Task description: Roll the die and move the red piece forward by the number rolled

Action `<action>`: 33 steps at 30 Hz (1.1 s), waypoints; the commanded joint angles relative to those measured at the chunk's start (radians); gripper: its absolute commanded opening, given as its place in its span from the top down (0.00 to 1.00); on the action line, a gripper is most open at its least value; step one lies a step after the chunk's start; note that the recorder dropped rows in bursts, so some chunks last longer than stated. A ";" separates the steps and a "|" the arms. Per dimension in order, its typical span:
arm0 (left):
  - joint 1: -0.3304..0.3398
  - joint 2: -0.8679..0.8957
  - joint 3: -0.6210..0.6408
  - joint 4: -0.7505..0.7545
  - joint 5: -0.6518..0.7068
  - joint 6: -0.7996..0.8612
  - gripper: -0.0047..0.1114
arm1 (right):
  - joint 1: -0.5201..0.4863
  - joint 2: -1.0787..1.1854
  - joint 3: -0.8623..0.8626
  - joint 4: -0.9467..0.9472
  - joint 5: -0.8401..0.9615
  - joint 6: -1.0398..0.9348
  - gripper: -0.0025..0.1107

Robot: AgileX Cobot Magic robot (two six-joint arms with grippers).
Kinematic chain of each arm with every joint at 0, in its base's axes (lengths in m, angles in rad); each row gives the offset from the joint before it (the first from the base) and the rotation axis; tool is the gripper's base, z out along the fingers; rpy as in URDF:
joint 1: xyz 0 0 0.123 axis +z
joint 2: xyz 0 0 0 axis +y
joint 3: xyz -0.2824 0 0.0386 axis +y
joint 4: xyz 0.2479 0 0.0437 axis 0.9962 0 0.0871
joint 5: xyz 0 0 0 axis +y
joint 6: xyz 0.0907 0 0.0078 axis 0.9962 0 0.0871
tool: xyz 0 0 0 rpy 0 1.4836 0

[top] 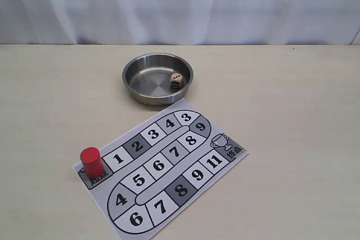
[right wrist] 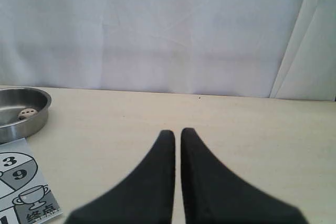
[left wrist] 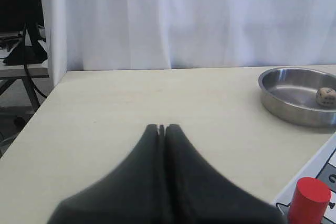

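Observation:
The die point(top: 176, 80) lies inside the steel bowl point(top: 130, 68), near its right wall; it also shows in the left wrist view as die point(left wrist: 326, 97) and in the right wrist view as die point(right wrist: 27, 113). The red piece point(top: 91, 162) stands upright on the grey start square at the left corner of the paper game board point(top: 163, 164). Neither arm appears in the exterior view. My left gripper point(left wrist: 161, 127) is shut and empty over bare table, left of the red piece point(left wrist: 310, 200). My right gripper point(right wrist: 178, 131) is shut with a thin slit, empty, right of the board point(right wrist: 21, 182).
The steel bowl point(left wrist: 273, 77) sits just behind the board's far corner. A white curtain hangs behind the table. The table's left edge point(left wrist: 37, 116) runs close to my left gripper, with a stand and cables beyond it.

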 commanded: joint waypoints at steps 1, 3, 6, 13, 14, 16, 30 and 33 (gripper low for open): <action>0.000 -0.003 0.003 0.000 -0.006 -0.005 0.96 | -0.002 -0.004 0.001 -0.002 -0.006 0.001 0.94; 0.000 -0.003 0.003 0.000 -0.006 -0.005 0.96 | -0.002 -0.004 0.001 -0.002 -0.006 0.001 0.94; 0.000 -0.003 0.003 0.000 -0.006 -0.005 0.96 | -0.002 -0.004 0.001 -0.002 -0.006 0.001 0.94; 0.000 -0.003 0.003 0.000 -0.019 -0.004 0.96 | -0.002 -0.004 0.001 -0.002 -0.006 0.001 0.94; 0.000 -0.003 0.003 -0.002 -0.032 -0.004 0.96 | -0.002 -0.004 0.001 -0.002 -0.006 0.001 0.94; 0.000 -0.003 0.003 -0.002 -0.068 -0.004 0.96 | -0.002 -0.004 0.001 -0.002 -0.006 0.001 0.94; 0.000 -0.003 -0.001 -0.213 -0.258 -0.010 0.96 | -0.002 -0.004 0.001 -0.002 -0.006 0.001 0.94; 0.000 -0.003 -0.049 -0.268 -0.195 -0.010 0.96 | -0.002 -0.004 0.001 -0.002 -0.006 0.001 0.94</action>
